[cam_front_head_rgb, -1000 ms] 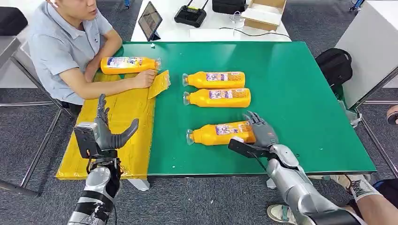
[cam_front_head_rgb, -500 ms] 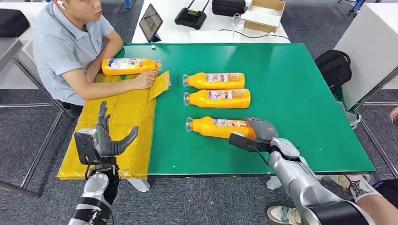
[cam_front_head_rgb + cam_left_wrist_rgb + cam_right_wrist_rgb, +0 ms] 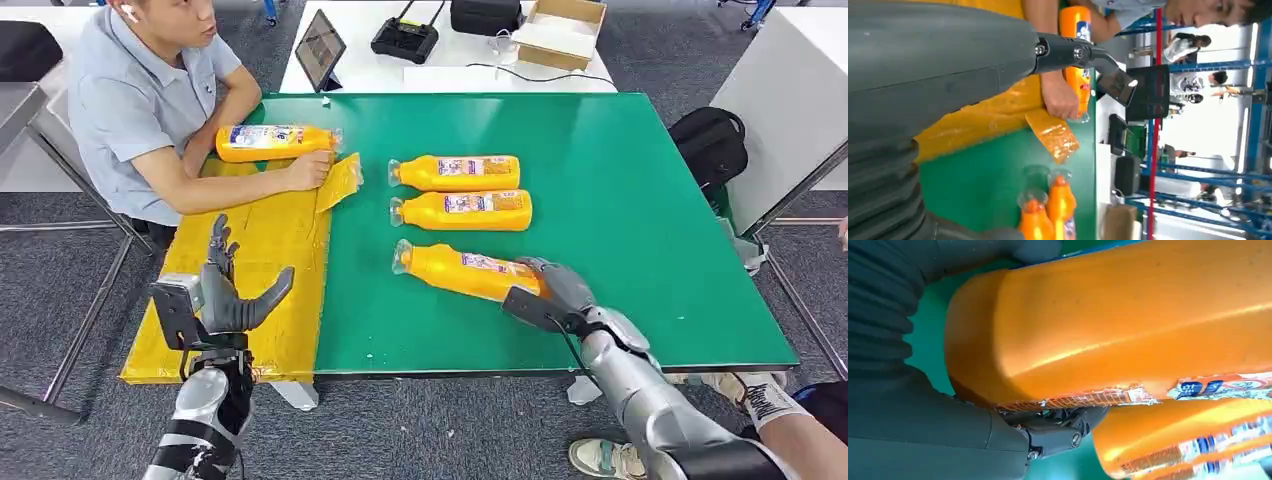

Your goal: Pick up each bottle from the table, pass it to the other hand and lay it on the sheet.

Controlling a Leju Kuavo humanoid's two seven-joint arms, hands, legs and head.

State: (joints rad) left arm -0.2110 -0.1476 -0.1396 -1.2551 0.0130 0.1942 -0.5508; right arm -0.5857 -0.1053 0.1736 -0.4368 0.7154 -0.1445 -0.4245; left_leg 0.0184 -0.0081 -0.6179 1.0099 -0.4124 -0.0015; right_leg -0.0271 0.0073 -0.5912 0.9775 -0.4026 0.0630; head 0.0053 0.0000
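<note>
Bottle [image 3: 470, 271] lies slantwise on the green table [image 3: 640, 200], label print too small to read; my right hand [image 3: 556, 292] grips its base end. My left hand [image 3: 228, 293] hovers over the yellow sheet [image 3: 270, 240], fingers spread, holding nothing.

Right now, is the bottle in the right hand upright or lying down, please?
Lying down: the orange bottle lies lengthwise above the green table, its base gripped by the right hand.

Nearest bottle [image 3: 468, 272] base hidden under right hand [image 3: 560, 290].
</note>
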